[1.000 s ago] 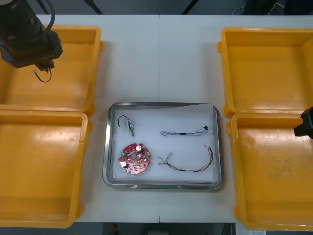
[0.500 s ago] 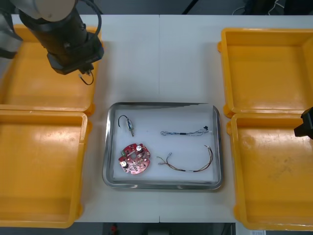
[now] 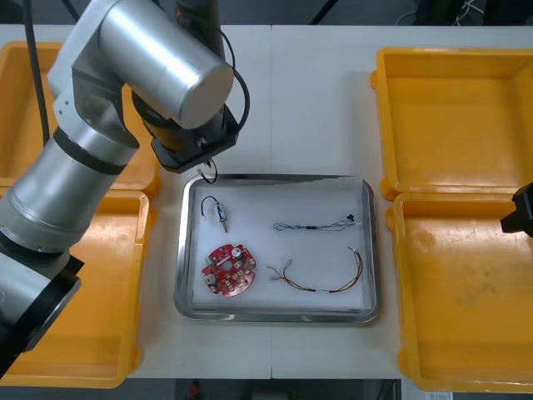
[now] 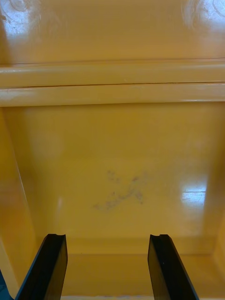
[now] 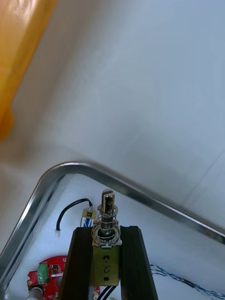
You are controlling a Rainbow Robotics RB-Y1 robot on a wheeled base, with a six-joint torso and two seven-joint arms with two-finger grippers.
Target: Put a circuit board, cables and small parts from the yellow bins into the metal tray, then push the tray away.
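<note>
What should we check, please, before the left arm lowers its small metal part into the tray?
1. Grip: left end effector shut on the held small metal part: ok.
2. Position: it hangs at the far left corner of the metal tray, about over the rim rather than well inside: not ok.
3. Landing spot: bare white floor between the other small metal part and the blue and white cable: ok.
4. Circuit board lies nearer the robot, out of the way: ok.
5. Right end effector open over a yellow bin, away from the tray: ok.
</note>
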